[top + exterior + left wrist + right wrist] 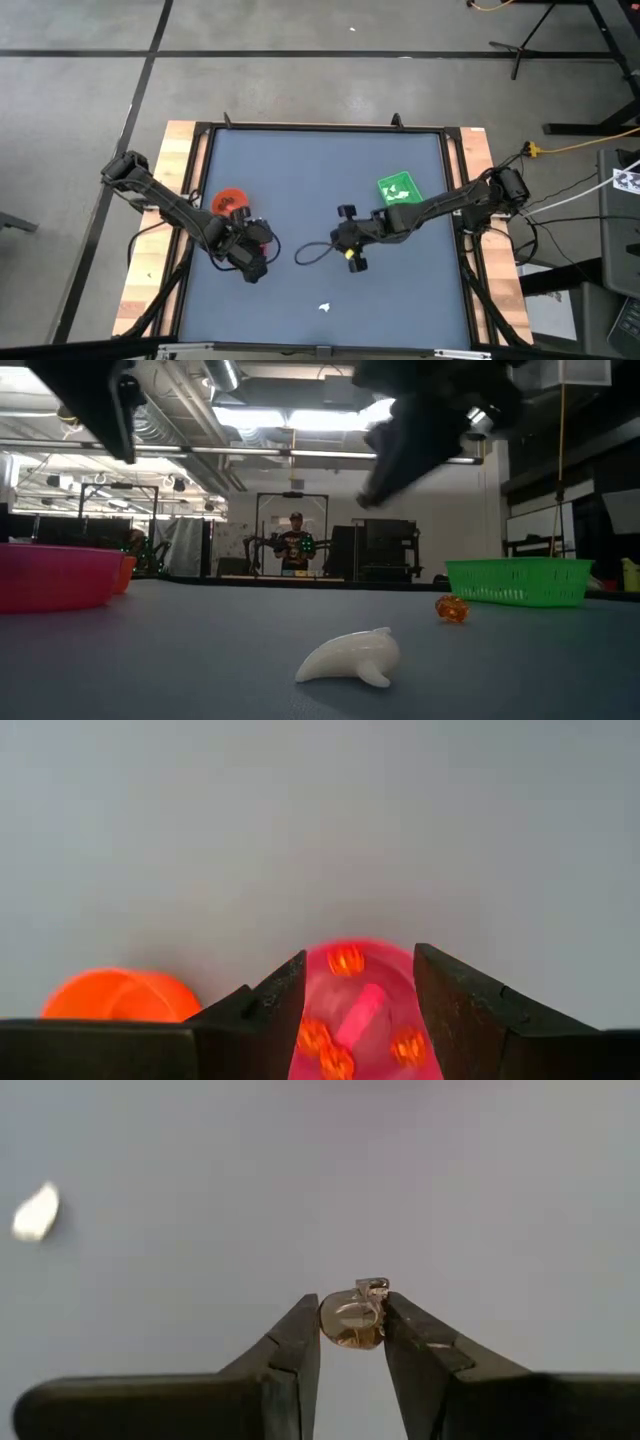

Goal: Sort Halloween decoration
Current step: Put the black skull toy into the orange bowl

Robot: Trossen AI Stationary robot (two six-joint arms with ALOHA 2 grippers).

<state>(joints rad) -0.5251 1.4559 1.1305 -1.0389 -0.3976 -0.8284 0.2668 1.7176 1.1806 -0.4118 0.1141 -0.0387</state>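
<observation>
Here right hand (352, 1342) pinches glossy orange piece (352, 1320); left hand (360, 1010) spread above pink bowl (372, 982).

blue-grey table (320, 180) with green tray (398, 188), orange bowl (228, 200), pink bowl (50, 575), white piece (324, 307)
</observation>
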